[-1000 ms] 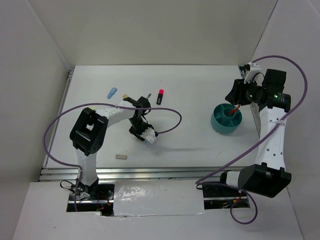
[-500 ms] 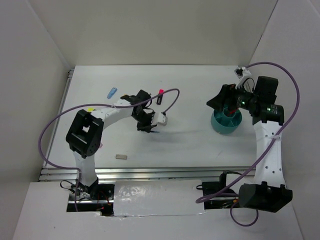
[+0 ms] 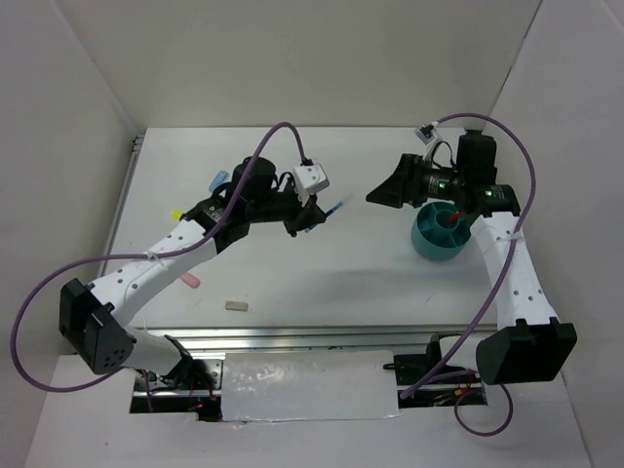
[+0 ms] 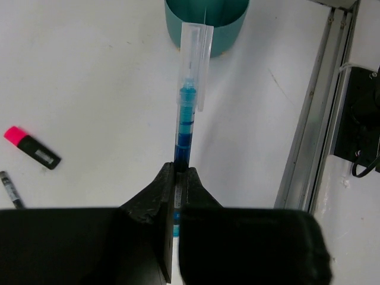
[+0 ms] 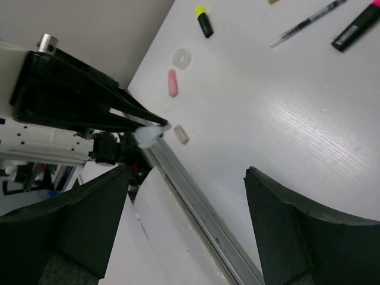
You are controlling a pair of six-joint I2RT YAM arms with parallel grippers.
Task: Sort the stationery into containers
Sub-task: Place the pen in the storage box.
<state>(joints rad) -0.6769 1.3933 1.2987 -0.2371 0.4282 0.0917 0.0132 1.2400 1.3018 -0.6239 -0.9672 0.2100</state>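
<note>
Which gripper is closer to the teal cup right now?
Right. The right gripper hangs open just left of the teal cup in the top view. The left gripper, shut on the blue pen, is farther left.

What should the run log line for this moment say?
left gripper: shut on blue pen, pen pointing toward teal cup | right gripper: open, empty | red pen: in cup
</note>
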